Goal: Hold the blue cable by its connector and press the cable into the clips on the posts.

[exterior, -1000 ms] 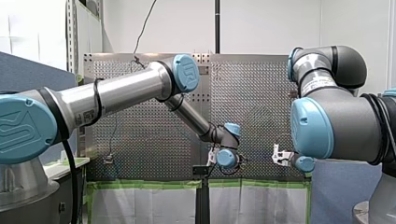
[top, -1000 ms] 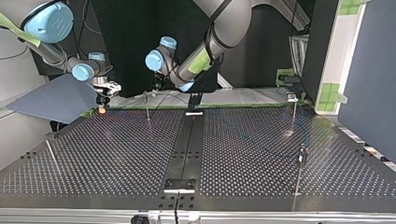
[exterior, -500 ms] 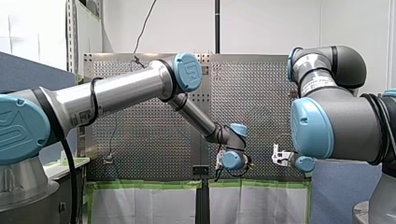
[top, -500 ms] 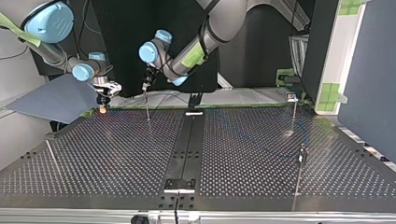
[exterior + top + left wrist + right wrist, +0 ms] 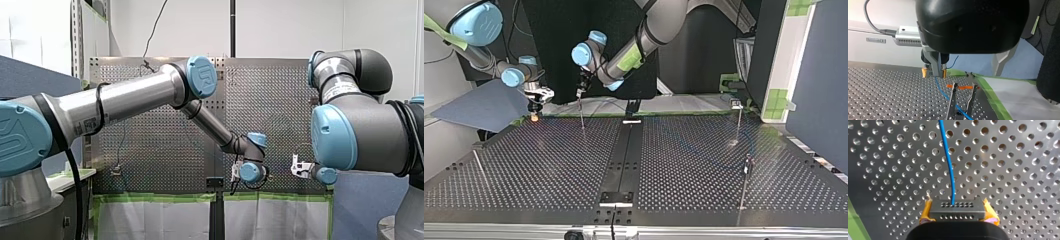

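My right gripper (image 5: 958,213) is shut on the dark connector (image 5: 957,207) just above the perforated table (image 5: 1010,170), yellow pads on both sides. The blue cable (image 5: 948,162) leaves the connector across the plate. In the top view my right gripper (image 5: 532,112) is at the far left edge. My left gripper (image 5: 579,93) hangs over a thin post (image 5: 582,114). In the left wrist view the cable (image 5: 941,91) runs from my right gripper (image 5: 934,73) between two upright metal prongs with orange tips (image 5: 951,102), apparently the post's clip. My left gripper holds nothing.
Two more posts (image 5: 738,125) (image 5: 744,185) stand at the top view's right and a leaning rod (image 5: 480,167) at its left. A black rail (image 5: 624,150) crosses the table's middle. A blue board (image 5: 484,107) and green tape (image 5: 993,95) line the far edge.
My left gripper has swung toward the top view's left and now hangs over the thin post. My right gripper has kept still with the connector.
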